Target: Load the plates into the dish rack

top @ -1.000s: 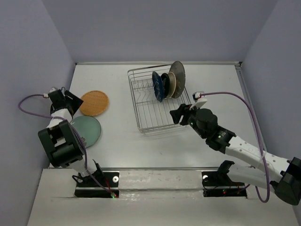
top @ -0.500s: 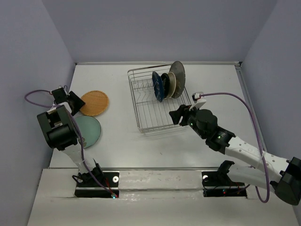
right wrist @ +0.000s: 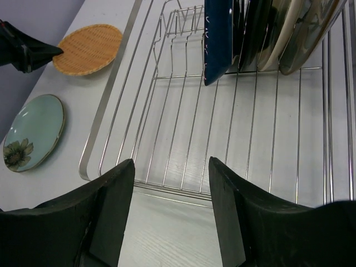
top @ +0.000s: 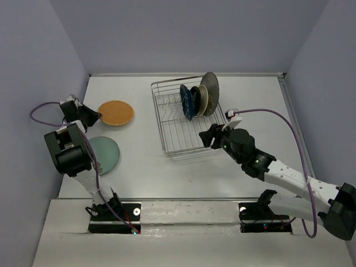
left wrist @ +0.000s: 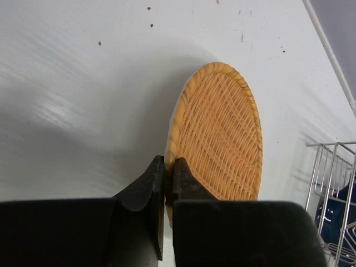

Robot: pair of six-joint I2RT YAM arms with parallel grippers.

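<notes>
My left gripper (top: 95,117) is shut on the near rim of the orange woven plate (top: 115,113), which is held at a tilt at the table's left. In the left wrist view both fingers pinch that rim (left wrist: 168,167) and the plate (left wrist: 222,133) throws a shadow on the table. The pale teal plate (top: 103,154) lies flat nearer the arm bases. The dish rack (top: 178,147) holds several plates upright: dark blue (top: 186,102), black (top: 195,100), cream (top: 203,99) and grey (top: 211,89). My right gripper (top: 207,135) hangs open and empty over the rack's front edge (right wrist: 169,164).
The right wrist view also shows the orange plate (right wrist: 89,49), the teal plate (right wrist: 33,132) and the rack's bare wire floor (right wrist: 222,128). Grey walls close in the table on the left, back and right.
My left gripper has shut on the orange plate's rim, and the plate has tipped up and shifted toward the back of the table. The right arm has barely moved.
</notes>
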